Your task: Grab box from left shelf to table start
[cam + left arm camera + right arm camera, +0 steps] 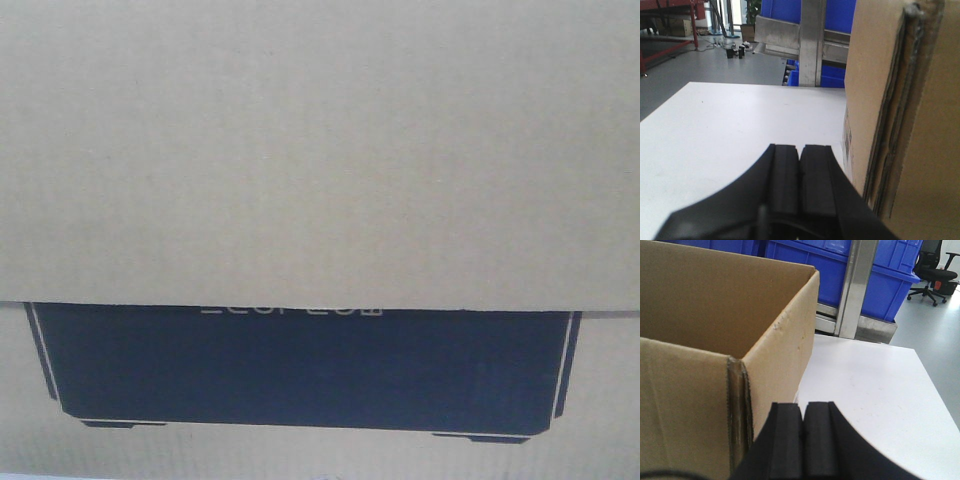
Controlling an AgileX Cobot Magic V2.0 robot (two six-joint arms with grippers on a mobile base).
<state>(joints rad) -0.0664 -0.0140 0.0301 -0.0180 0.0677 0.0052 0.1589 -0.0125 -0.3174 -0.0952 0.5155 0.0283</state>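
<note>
The tan cardboard box [320,150] fills the front view, its black printed panel [300,370] low in the frame. The box [900,110] stands on the white table [740,130], to the right of my left gripper [800,150], which is shut with nothing between its pads, close beside the box's near corner. In the right wrist view the open-topped box [715,340] stands left of my right gripper [804,407], also shut and empty, next to the box's corner. The left shelf [812,45], with steel rail and blue bins, rises behind the table.
Blue bins [880,275] and a steel upright [852,290] stand behind the table's far edge [865,342]. A red frame [670,25] and grey floor lie beyond the table on the left, an office chair [935,270] on the right.
</note>
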